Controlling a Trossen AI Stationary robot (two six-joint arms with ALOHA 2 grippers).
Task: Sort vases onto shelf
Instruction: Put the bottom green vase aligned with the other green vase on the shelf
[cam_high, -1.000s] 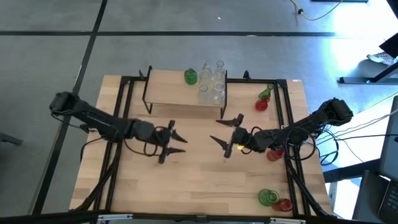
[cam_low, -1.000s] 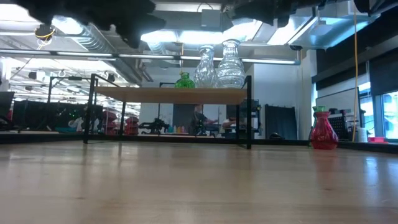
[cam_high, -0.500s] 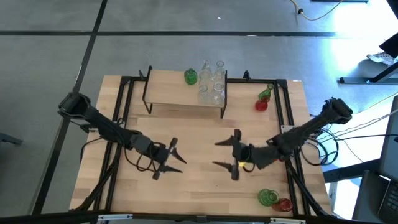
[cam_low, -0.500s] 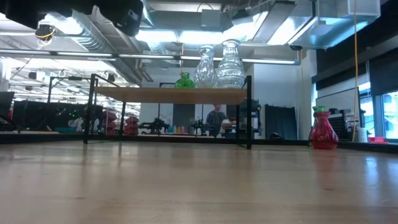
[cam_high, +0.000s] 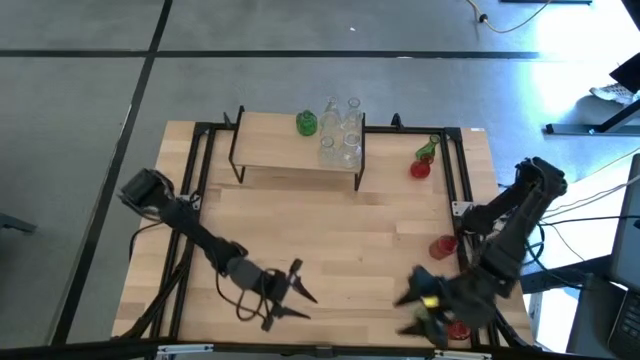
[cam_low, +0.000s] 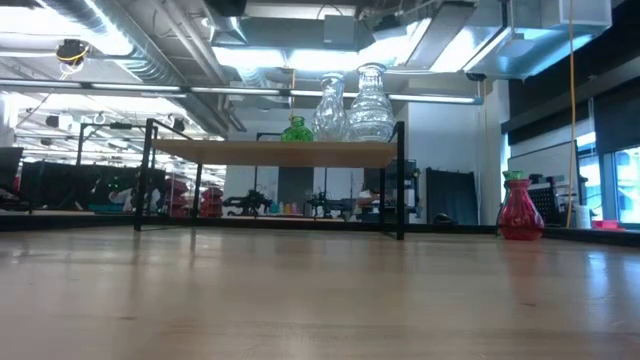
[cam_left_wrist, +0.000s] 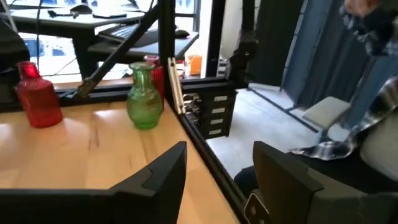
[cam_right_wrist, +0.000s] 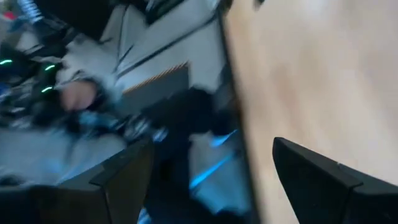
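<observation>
The shelf (cam_high: 290, 150) stands at the table's far side and carries one green vase (cam_high: 307, 123) and several clear vases (cam_high: 342, 135); the low view shows them too, on the shelf (cam_low: 270, 152). A red vase (cam_high: 419, 169) and a green one (cam_high: 427, 149) stand on the table to the shelf's right. Another red vase (cam_high: 443, 247) stands nearer. My left gripper (cam_high: 300, 292) hangs open near the near edge; its wrist view shows a green vase (cam_left_wrist: 144, 96) and a red vase (cam_left_wrist: 37, 96) ahead. My right gripper (cam_high: 403, 316) is open over the near right corner, beside a red vase (cam_high: 458, 328).
A black metal frame (cam_high: 465, 190) runs along the table's sides. The wide middle of the tabletop (cam_high: 330, 230) is bare wood. Beyond the near edge, the left wrist view shows a person's plaid sleeve (cam_left_wrist: 379, 106). The right wrist view is blurred.
Both arms have drawn back from the table's middle toward the near edge. The left gripper went near and slightly right. The right gripper swung near and right, ending over the near right corner. Both stayed open. No vase has moved.
</observation>
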